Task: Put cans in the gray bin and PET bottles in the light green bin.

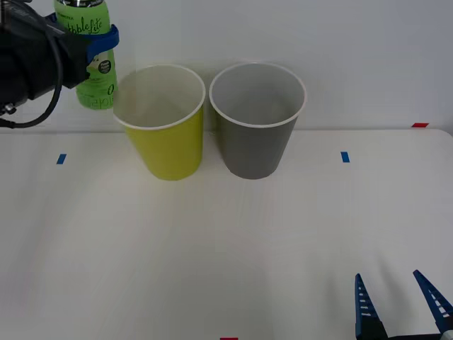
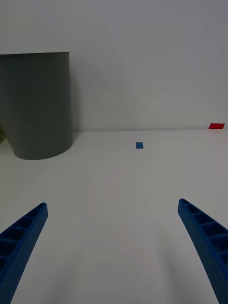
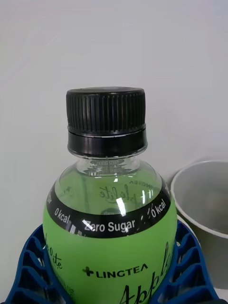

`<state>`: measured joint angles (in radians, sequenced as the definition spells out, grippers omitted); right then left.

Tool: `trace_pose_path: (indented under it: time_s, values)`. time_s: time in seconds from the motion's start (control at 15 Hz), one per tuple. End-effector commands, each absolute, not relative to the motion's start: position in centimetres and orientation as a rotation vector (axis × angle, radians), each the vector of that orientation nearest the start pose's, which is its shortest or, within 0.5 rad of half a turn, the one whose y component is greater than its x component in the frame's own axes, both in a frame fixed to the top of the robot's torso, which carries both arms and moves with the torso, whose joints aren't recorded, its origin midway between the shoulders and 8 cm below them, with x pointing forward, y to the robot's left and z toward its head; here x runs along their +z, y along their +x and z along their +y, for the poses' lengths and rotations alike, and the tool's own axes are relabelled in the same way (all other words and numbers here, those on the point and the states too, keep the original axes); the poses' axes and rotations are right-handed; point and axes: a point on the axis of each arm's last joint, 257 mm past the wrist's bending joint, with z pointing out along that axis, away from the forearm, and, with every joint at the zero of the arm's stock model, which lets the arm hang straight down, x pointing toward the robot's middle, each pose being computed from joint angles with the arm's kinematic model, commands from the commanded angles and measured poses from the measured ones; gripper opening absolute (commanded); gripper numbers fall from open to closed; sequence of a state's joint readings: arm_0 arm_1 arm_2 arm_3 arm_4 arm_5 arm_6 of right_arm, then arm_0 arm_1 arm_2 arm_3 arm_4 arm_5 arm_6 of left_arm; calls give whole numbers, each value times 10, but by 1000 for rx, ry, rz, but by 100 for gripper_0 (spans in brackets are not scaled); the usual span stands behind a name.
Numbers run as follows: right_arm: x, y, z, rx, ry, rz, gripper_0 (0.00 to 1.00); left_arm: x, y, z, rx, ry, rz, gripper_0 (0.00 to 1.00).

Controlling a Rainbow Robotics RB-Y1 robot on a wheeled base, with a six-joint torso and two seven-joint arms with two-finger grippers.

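My left gripper [image 1: 99,42] is raised at the far left, shut on the PET bottle [image 1: 93,60], a green bottle held upright above the table, just left of the light green bin [image 1: 170,145]. In the left wrist view the bottle [image 3: 107,228] with its black cap sits between my blue fingers [image 3: 33,266], with a white bin rim [image 3: 190,209] beside it. The gray bin [image 1: 255,142] stands right of the light green one, both upright and open-topped. My right gripper [image 1: 403,308] rests open low at the near right edge; its wrist view shows the gray bin [image 2: 40,109] ahead.
Blue tape marks [image 1: 61,159] [image 1: 345,156] lie on the white table [image 1: 226,241] to either side of the bins. A red mark [image 1: 420,125] sits at the far right edge and another [image 1: 228,338] at the near edge. A white wall rises behind.
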<state>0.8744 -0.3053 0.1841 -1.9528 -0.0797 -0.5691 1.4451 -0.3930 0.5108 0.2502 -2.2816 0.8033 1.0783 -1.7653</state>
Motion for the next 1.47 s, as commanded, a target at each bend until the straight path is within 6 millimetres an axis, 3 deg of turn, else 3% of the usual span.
trace_pose_path:
  time_s: [0.07,0.47,0.73,1.2,1.27,1.33,1.47]
  values:
    - [-247,274,-267,56,-28,1507,95,86,532,178,-194,518,1485,0]
    - [-247,274,-267,56,-28,1507,95,84,583,157,-224,507,1479,0]
    - [-247,274,-267,56,-28,1507,95,82,605,145,-235,499,1458,0]
    - [-247,274,-267,56,-28,1507,95,78,606,140,-265,493,1462,0]
    - [-247,274,-267,56,-28,1507,95,80,606,140,-271,489,1457,44]
    - [-247,274,-267,56,-28,1507,95,79,606,139,-275,486,1460,100]
    - [-247,274,-267,56,-28,1507,95,80,605,140,-284,485,1462,100]
